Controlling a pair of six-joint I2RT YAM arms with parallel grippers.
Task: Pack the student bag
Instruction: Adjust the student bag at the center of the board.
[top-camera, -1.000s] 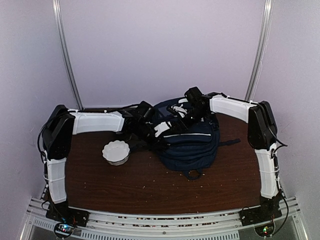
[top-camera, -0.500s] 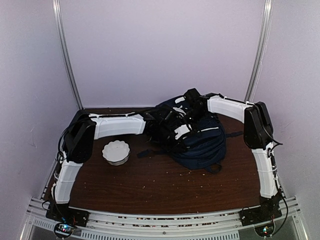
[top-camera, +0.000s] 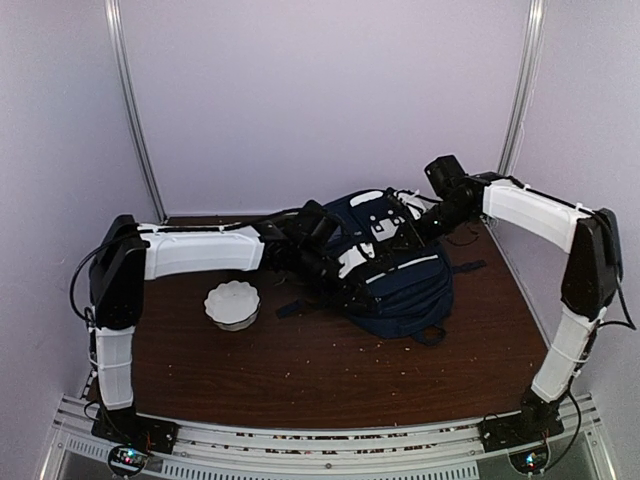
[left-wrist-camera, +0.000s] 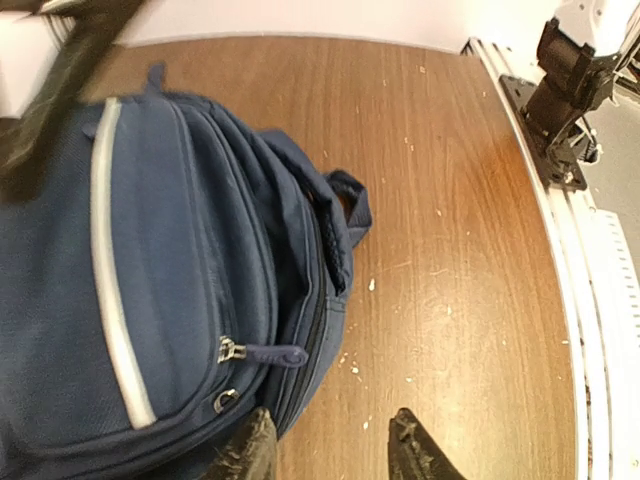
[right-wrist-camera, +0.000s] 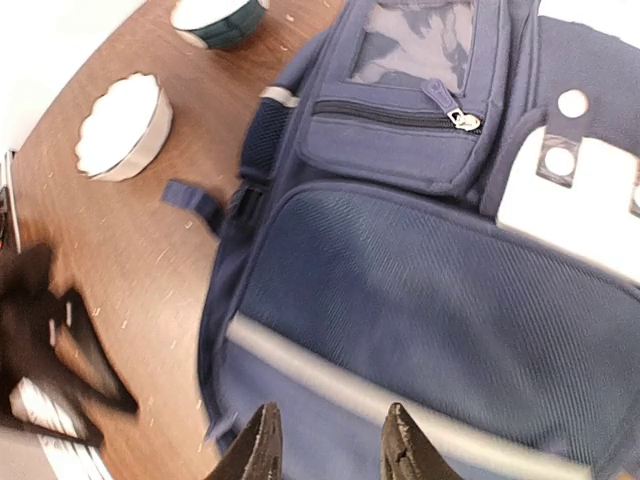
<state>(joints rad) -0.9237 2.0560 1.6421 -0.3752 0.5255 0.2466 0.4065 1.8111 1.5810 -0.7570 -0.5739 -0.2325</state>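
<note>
Two arms rise from the near edge of the worktop (top-camera: 300, 370), its brown surface flecked with pale crumbs. One white scalloped bowl (top-camera: 232, 303) stands left of centre. One student bag (top-camera: 400, 285), navy with a pale stripe, lies right of centre toward the far edge, front pocket up. The left gripper (left-wrist-camera: 330, 452) sits low at the bag's left side, its two fingers spread with only wood between them. The right gripper (right-wrist-camera: 325, 445) hovers above the bag, fingers likewise parted, gripping nothing. A second bowl (right-wrist-camera: 215, 18), dark green outside, shows only in the right wrist view, beyond the white one.
</note>
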